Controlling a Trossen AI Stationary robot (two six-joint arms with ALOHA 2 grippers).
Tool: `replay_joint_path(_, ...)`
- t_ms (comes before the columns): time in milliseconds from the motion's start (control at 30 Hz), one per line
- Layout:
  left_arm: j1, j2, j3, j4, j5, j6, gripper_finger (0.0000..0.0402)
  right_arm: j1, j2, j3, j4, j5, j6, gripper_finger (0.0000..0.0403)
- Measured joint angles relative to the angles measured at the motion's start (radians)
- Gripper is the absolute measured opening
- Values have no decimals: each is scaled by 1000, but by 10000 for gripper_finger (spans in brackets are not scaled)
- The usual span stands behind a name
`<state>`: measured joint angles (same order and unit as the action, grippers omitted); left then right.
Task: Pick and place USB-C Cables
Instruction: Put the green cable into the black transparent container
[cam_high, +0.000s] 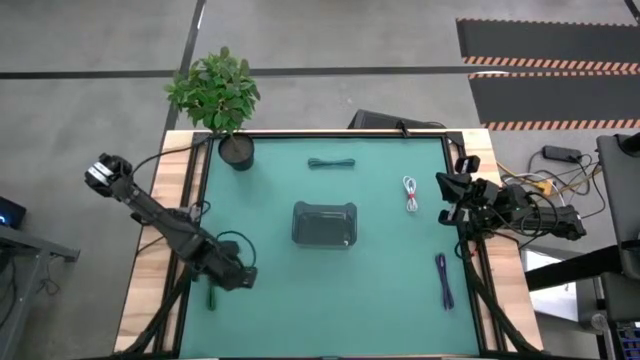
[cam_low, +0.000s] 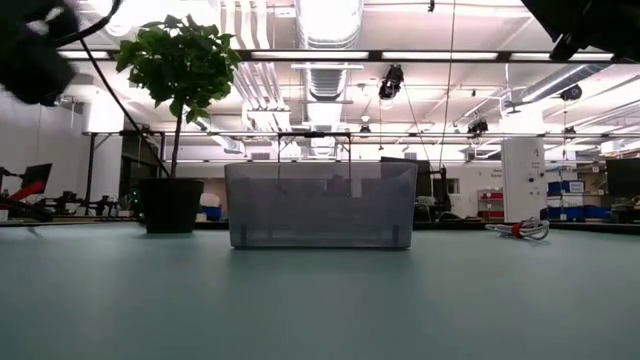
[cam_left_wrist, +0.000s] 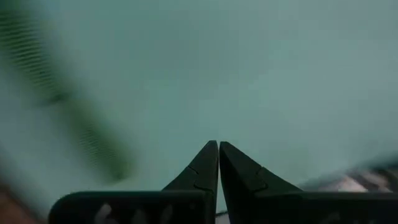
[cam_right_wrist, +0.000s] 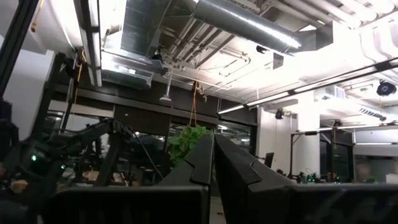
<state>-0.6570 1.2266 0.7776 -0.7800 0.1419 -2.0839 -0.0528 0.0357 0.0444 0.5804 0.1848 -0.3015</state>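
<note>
Four cable bundles lie flat on the green mat (cam_high: 280, 310): a dark teal one (cam_high: 331, 163) at the far side, a white-and-red one (cam_high: 411, 193) (cam_low: 518, 230) at the right, a purple one (cam_high: 444, 280) at the near right, and a green one (cam_high: 211, 297) at the near left. My left gripper (cam_high: 243, 279) (cam_left_wrist: 217, 145) hovers shut above the mat just right of the green cable, pointing steeply down. My right gripper (cam_high: 447, 198) (cam_right_wrist: 214, 137) waits shut at the table's right edge, tilted upward.
A clear grey bin (cam_high: 323, 225) (cam_low: 320, 205) stands on the mat's middle. A potted plant (cam_high: 228, 110) (cam_low: 178, 120) stands at the far left corner. Bare mat lies between the bin and each cable.
</note>
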Motion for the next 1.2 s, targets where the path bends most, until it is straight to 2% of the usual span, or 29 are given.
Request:
replay_joint_path(67, -22, 1, 0, -132, 80, -67, 0, 0, 0, 0, 0, 0, 14, 9)
replay_joint_path(133, -39, 3, -1, -195, 104, -106, 0, 0, 0, 0, 0, 0, 22, 9)
replay_joint_path(300, -45, 4, -2, -198, 51, -92, 0, 0, 0, 0, -1, 0, 33, 9)
replay_joint_path(567, -46, 13, -26, -197, 93, -84, 6, 0, 0, 1, -31, 0, 67, 9)
replay_joint_path(667, -46, 11, -45, -195, 113, -84, 32, 0, 0, 1, -30, 0, 66, 9)
replay_joint_path(1000, -46, 24, -83, -181, 107, -82, 165, 0, 1, 1, -72, 0, 108, 9)
replay_joint_path(1200, -46, 64, -126, -123, 85, -68, 182, 0, 1, 1, -77, 0, 120, 9)
